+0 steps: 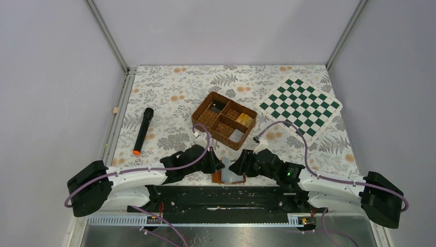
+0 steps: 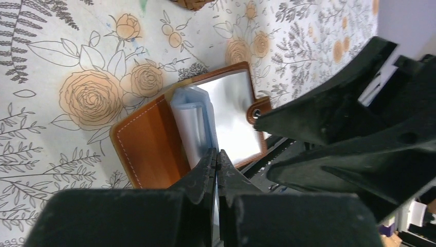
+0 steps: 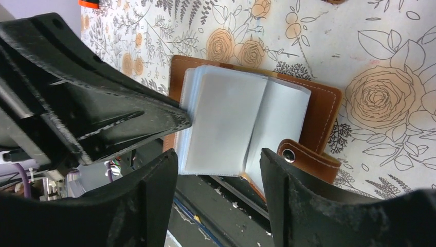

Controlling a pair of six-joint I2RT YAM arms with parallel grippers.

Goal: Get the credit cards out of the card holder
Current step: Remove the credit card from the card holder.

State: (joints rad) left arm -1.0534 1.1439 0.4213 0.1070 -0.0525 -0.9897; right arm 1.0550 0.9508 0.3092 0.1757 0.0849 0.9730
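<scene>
The brown card holder (image 1: 220,176) lies open at the table's near edge, between my two grippers. Its blue-grey pocket leaves (image 3: 231,123) are fanned open, with the closing tab (image 3: 308,159) at the near right. My left gripper (image 2: 217,154) is shut on the edge of a pocket leaf (image 2: 193,123). My right gripper (image 3: 218,153) is open, with its jaws on either side of the near edge of the leaves and nothing in them. No credit card shows in the holder. A yellow-gold flat item (image 1: 244,119) lies in a basket compartment. I cannot tell whether it is a card.
A woven brown three-compartment basket (image 1: 205,114) stands just beyond the holder. A green-and-white chessboard (image 1: 301,105) lies at the back right. A black microphone with an orange tip (image 1: 143,130) lies at the left. The black base rail (image 1: 226,193) runs right in front of the holder.
</scene>
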